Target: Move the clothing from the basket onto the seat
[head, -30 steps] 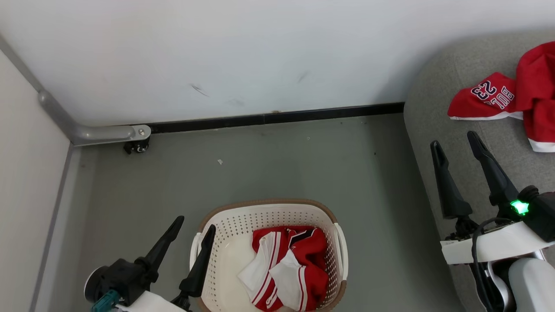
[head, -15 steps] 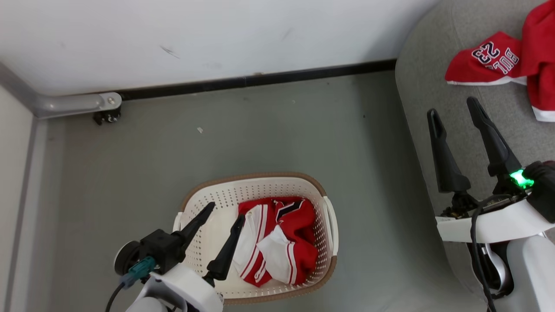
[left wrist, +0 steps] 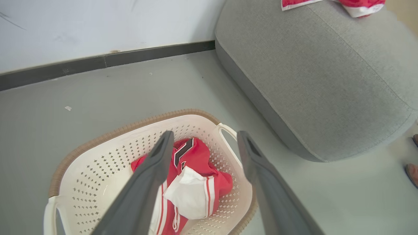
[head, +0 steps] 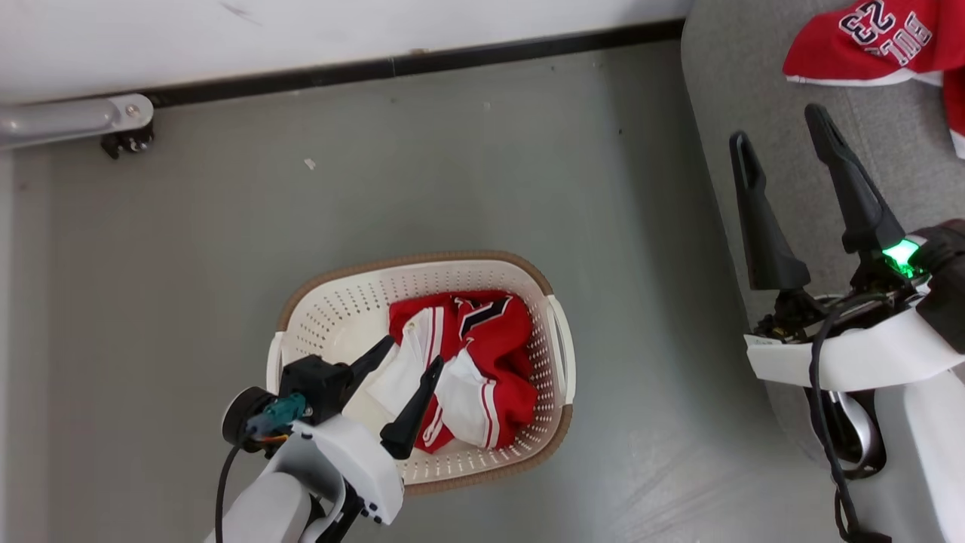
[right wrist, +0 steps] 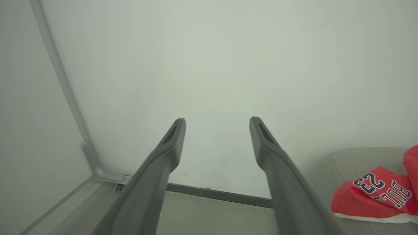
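Your left hand (head: 415, 351), spread and empty, has swung from beside the basket (head: 422, 260) to above the red clothing (head: 497, 339) lying in it, while your right hand (head: 776, 126) stays spread over the seat (head: 716, 75), near the jersey (head: 852, 45) there.

The left gripper (left wrist: 205, 134) hangs above the basket (left wrist: 98, 138), its two fingers spread wide and holding nothing. Crumpled red-and-white clothing (left wrist: 199, 160) lies in the basket's right half. The basket stands on the grey floor (left wrist: 98, 94). Beyond it to the right is the seat (left wrist: 320, 81), which carries a red garment (left wrist: 362, 2).
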Controlling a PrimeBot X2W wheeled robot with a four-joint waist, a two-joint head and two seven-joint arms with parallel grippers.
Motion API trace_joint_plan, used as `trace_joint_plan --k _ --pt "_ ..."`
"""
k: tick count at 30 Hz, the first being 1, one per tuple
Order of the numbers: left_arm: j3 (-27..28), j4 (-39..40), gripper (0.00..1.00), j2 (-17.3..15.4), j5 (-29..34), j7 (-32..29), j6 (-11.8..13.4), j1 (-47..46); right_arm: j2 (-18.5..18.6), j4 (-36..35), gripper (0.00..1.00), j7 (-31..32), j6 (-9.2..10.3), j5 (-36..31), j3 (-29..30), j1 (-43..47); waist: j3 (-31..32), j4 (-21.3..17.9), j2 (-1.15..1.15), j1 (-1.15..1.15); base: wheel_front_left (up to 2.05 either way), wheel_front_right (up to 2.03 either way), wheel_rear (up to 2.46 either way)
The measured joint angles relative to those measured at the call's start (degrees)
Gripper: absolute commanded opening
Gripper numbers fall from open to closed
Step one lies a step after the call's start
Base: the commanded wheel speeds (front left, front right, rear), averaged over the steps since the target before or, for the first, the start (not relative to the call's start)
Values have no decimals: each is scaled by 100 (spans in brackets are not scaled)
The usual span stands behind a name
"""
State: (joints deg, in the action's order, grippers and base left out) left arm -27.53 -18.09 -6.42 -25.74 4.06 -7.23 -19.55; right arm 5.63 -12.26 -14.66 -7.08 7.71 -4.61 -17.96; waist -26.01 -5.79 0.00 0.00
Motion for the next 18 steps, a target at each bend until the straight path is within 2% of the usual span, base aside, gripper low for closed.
trace_joint_plan --k 10,18 --pt "-130 -538 100 108 -210 -504 0 -459 -8 -68 100 -4 0 -24 -92 -412 -543 -82 0 0 0 0 0" --pt "-127 -653 100 254 -399 -754 0 -880 -32 -83 100 -4 0 -62 -112 -701 -951 -132 0 0 0 0 0"
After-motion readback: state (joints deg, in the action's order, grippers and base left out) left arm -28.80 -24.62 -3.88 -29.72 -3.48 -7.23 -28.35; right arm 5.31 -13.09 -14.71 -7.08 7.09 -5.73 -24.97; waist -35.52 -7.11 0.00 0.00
